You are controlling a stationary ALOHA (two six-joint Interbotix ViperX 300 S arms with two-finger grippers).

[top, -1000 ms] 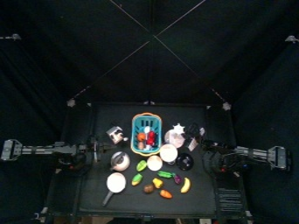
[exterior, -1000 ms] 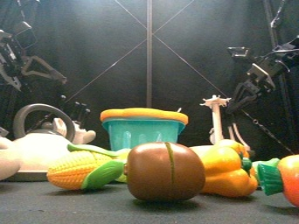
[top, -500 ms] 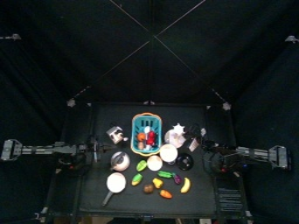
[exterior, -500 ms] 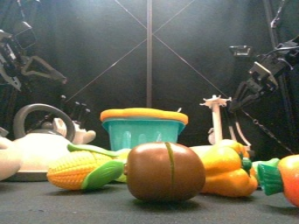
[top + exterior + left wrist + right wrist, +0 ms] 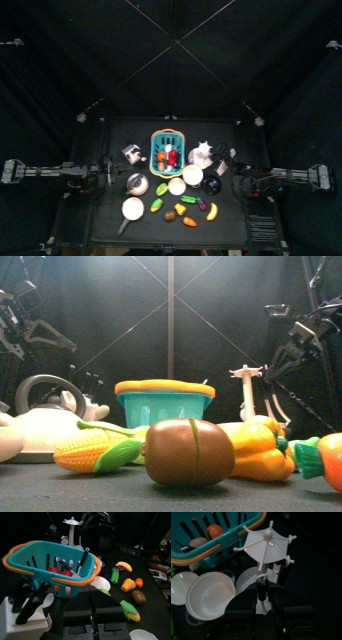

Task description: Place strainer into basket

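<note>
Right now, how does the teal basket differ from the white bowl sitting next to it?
The basket is teal with an orange rim and slotted walls; the white bowl is plain white with solid walls. The basket is the larger and deeper of the two, the bowl small and shallow. The basket holds toy foods and utensils; the bowl looks empty. Both sit open side up on the black table.

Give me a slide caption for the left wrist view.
Teal basket with an orange rim holds dark utensils, toy vegetables scattered beside it on the black table.
</note>
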